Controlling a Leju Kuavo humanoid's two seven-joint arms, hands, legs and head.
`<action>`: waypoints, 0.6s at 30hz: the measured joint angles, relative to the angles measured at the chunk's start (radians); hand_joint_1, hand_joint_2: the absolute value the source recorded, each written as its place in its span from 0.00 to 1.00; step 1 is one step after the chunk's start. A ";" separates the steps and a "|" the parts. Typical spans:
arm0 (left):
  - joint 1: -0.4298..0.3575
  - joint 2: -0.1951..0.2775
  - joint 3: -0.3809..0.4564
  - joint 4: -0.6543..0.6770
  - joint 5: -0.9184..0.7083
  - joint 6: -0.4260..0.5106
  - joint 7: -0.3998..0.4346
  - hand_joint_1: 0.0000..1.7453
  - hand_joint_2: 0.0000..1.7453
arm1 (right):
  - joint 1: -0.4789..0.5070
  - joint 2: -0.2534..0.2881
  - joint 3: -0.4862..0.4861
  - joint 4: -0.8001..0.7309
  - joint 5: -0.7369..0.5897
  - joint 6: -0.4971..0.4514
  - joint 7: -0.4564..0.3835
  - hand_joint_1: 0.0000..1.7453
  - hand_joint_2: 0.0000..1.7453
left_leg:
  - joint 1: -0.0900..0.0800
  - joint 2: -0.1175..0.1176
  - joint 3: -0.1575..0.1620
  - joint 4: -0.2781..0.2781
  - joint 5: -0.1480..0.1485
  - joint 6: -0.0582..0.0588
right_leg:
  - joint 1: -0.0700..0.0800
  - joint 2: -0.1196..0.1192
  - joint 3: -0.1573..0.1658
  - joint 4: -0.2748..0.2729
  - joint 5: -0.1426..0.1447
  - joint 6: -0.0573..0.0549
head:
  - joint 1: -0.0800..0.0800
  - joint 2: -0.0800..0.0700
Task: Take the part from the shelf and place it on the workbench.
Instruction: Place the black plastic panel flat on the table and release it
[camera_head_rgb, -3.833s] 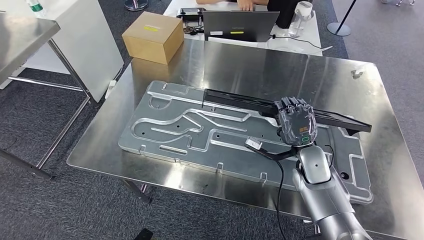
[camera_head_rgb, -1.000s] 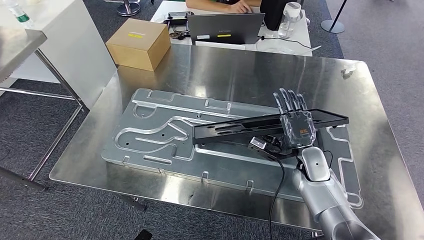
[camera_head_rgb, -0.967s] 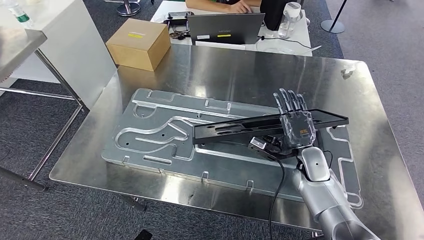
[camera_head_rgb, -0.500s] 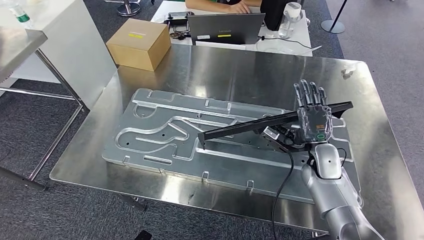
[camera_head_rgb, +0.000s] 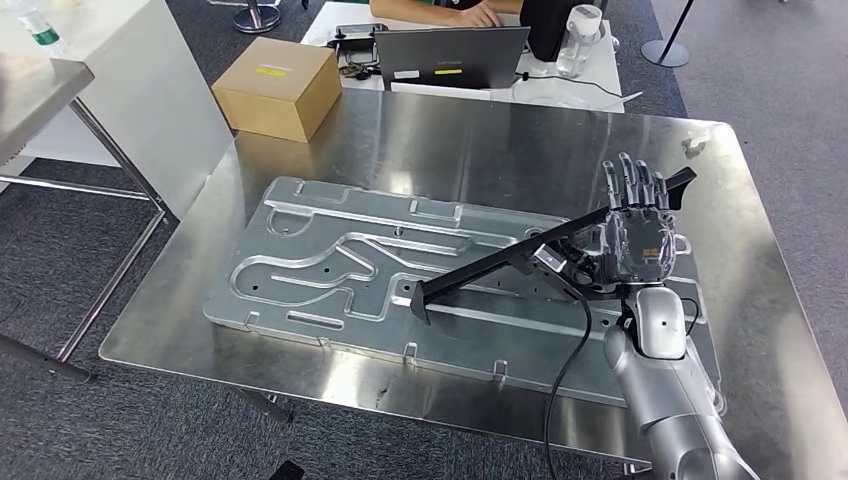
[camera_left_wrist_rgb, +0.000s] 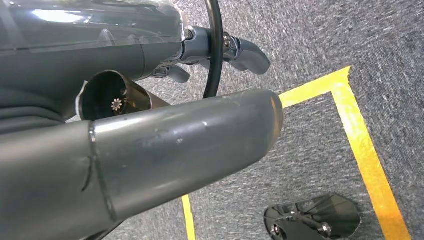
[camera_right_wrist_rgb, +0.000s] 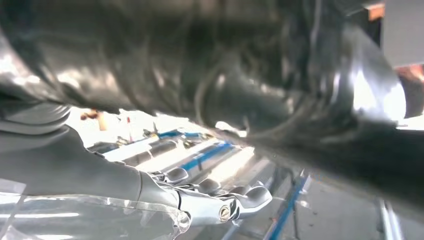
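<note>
The long black part (camera_head_rgb: 500, 265) slants across the grooved metal plate (camera_head_rgb: 320, 260) on the steel workbench (camera_head_rgb: 480, 140). Its left end touches the plate and its right end is raised near the bench's right side. My right hand (camera_head_rgb: 635, 235) holds the part near the raised end, back of the hand toward me, fingers stretched straight and spread. In the right wrist view the part (camera_right_wrist_rgb: 225, 65) is a dark blur lying over the fingers (camera_right_wrist_rgb: 220, 200). My left hand (camera_left_wrist_rgb: 150, 130) hangs over the carpet with nothing in it, thumb apart from the fingers.
A cardboard box (camera_head_rgb: 277, 87) stands at the bench's back left corner, and a small metal piece (camera_head_rgb: 693, 145) lies at the back right. Behind the bench are a laptop (camera_head_rgb: 450, 55), a cup (camera_head_rgb: 583, 20) and a seated person (camera_head_rgb: 440, 10). Yellow tape (camera_left_wrist_rgb: 360, 145) marks the floor.
My right hand has moved right, turning the part to a steeper slant across the plate. The part's left end has swung toward me. Earlier the fingers uncurled from it.
</note>
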 joint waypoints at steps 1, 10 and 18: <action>0.000 0.000 0.002 0.000 0.000 0.000 0.001 0.00 0.00 | -0.002 0.001 -0.003 0.004 -0.013 -0.003 -0.001 0.00 0.00 | 0.000 0.000 0.000 0.000 0.000 0.000 | 0.000 0.000 0.000 0.000 0.000 0.000 | 0.000 0.000; 0.002 0.000 0.020 0.000 -0.015 0.000 0.003 0.00 0.00 | -0.007 0.007 -0.049 0.002 -0.074 -0.001 0.002 0.00 0.00 | 0.000 0.000 0.000 0.000 0.000 0.000 | 0.000 0.000 0.000 0.000 0.000 0.000 | 0.000 0.000; 0.005 -0.001 0.035 0.000 -0.031 -0.003 0.008 0.00 0.00 | -0.025 0.004 -0.052 0.057 -0.076 0.001 0.043 0.00 0.00 | 0.000 0.000 0.000 0.000 0.000 0.000 | 0.000 0.000 0.000 0.000 0.000 0.000 | 0.000 0.000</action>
